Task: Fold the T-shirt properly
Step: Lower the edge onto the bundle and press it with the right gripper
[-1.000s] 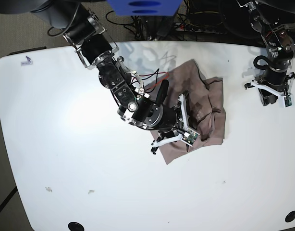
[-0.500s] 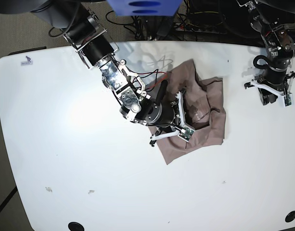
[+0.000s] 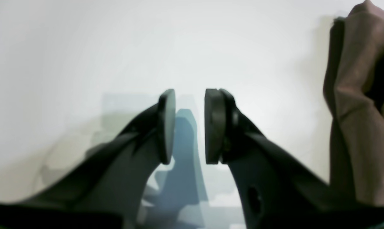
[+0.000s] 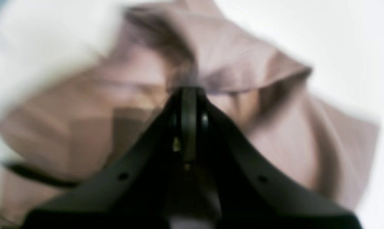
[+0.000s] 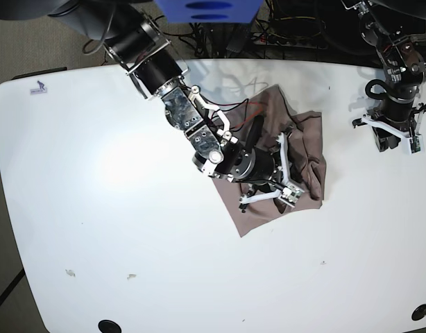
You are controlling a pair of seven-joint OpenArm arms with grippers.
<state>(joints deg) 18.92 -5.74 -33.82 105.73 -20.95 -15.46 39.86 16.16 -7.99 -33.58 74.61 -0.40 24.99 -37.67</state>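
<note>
Folding proceeds with the right gripper [image 4: 189,95] closed, its jaws pressed flat together at a raised ridge of the T-shirt [image 5: 307,149]; the wrist view is blurred, so whether a layer of fabric is actually pinched between the pads cannot be confirmed. The T-shirt lies bunched on the white table [image 5: 130,229], toward its far right part, with a flat corner pointing toward the near edge and a rumpled heap on the side nearer the left arm. To perform this step well, carry the held edge in a low, steady arc across the flat portion, keep the fabric taut enough to avoid dragging the lower layer, and release only when the edges align. The left gripper [image 3: 189,127] hangs above bare table just beside the shirt's edge, jaws partly apart with nothing between them; it appears available to pin the cloth if the lower layer slides. Obstructions are few: the right arm's own wrist and red wiring [image 5: 230,118] overhang the garment and hide part of it from the base view. Cables [image 5: 289,31] lie beyond the far table edge, and small specks [image 5: 71,272] mark the near-left surface, well apart from the work.
</note>
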